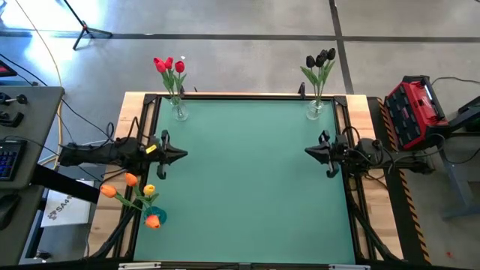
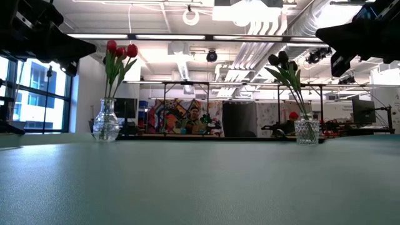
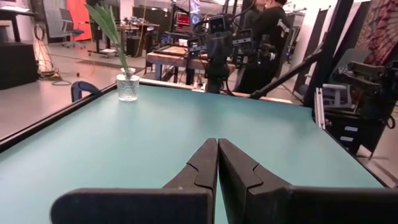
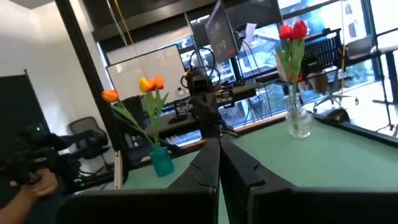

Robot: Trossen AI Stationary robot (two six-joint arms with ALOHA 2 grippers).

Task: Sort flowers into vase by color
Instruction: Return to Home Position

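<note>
Red tulips (image 1: 169,67) stand in a clear glass vase (image 1: 179,112) at the table's far left corner. Dark tulips (image 1: 321,59) stand in a second clear vase (image 1: 314,110) at the far right corner. Orange and yellow tulips (image 1: 132,187) lean out of a teal vase (image 1: 155,218) at the near left edge. My left gripper (image 1: 182,155) hovers shut over the left edge, pointing level toward the right. My right gripper (image 1: 308,151) hovers shut over the right edge, pointing toward the left. Both hold nothing.
The green table top (image 1: 247,180) lies between the two arms. A red case (image 1: 412,109) sits off the table's right side. A keyboard (image 1: 9,154) and a desk stand off the left side. People stand in the room beyond the table.
</note>
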